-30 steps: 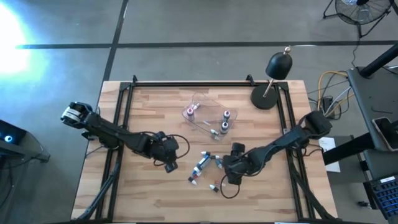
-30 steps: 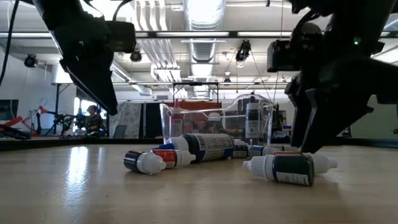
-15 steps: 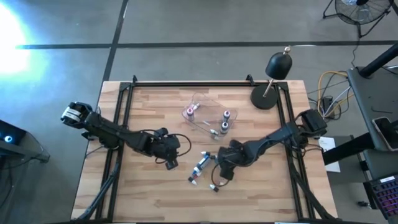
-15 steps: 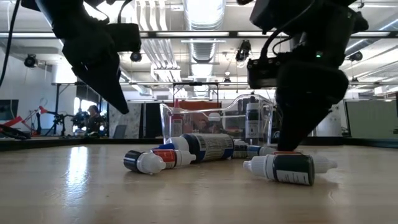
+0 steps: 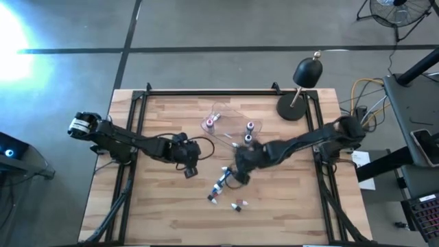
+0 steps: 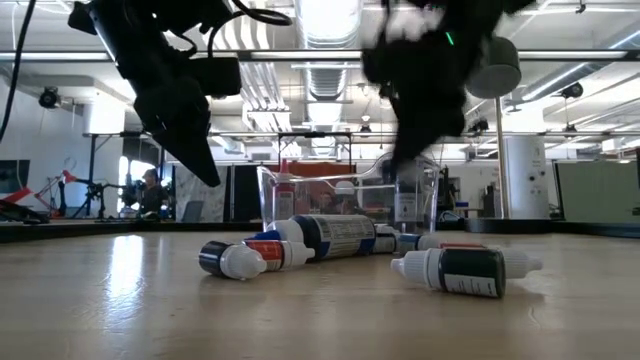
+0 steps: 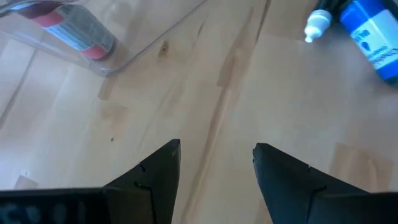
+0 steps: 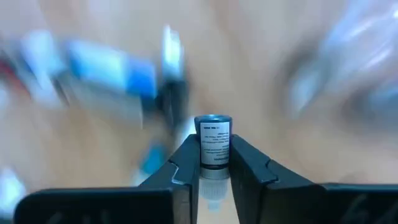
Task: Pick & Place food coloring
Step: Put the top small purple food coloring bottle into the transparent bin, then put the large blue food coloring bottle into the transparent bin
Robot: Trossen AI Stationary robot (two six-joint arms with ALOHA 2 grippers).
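Several food coloring bottles (image 5: pixel 221 185) lie on their sides on the wooden table, seen close in the low view (image 6: pixel 330 237); two more bottles lie nearer the front edge. More stand in the clear tray (image 5: pixel 230 127). My right gripper (image 5: pixel 240 175) hangs above the loose bottles, shut on one small bottle (image 8: pixel 213 143). My left gripper (image 5: pixel 191 170) hovers open over bare wood to their left, with a blue-labelled bottle (image 7: pixel 367 31) ahead of its fingers (image 7: pixel 155 174). My right gripper pinches the small bottle's labelled body (image 8: pixel 213 149) between its two fingers, one on each side. The bottle lies along the fingers, its dark flat end (image 8: pixel 213 119) pointing away from the wrist. It is lifted clear of the table; the fingers slant steeply down.
A black lamp on a round base (image 5: pixel 295 106) stands at the table's far right corner. A black frame rail (image 5: pixel 206 92) runs along the far edge and the sides. Bare wood lies at the near left and near right of the table.
My right gripper has shut on one bottle among the loose ones, then risen with it and swung toward the table's far edge and left, so the bottle is lifted clear. My left gripper has drifted a little toward the far edge and rolled, staying open.
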